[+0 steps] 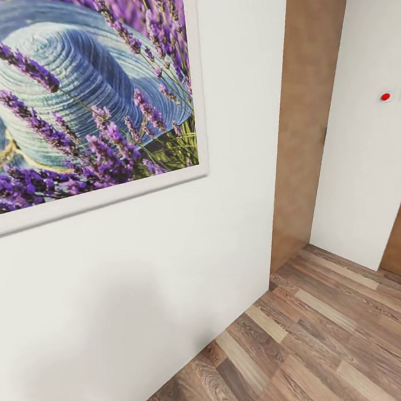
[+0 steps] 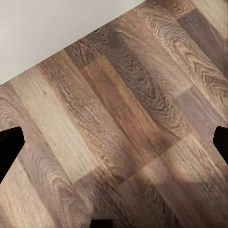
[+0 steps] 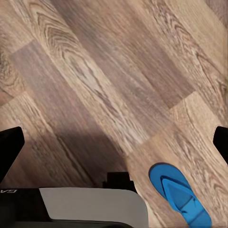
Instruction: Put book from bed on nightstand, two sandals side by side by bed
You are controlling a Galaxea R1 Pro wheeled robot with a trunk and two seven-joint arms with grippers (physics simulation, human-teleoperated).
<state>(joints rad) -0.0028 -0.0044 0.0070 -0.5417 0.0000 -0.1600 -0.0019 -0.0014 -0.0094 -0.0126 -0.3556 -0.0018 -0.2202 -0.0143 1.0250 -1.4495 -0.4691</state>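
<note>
A framed picture point(image 1: 81, 92) of a blue straw hat among lavender hung at ten o'clock on a white wall point(image 1: 171, 277). Wood-plank floor point(image 1: 315, 349) spread toward five o'clock. Two red dots point(image 1: 386, 96) marked a white panel point(image 1: 367, 146) at three o'clock.

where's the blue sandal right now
In the right wrist view, one blue sandal lies flat on the wood-plank floor, beside the robot's grey base.
</note>
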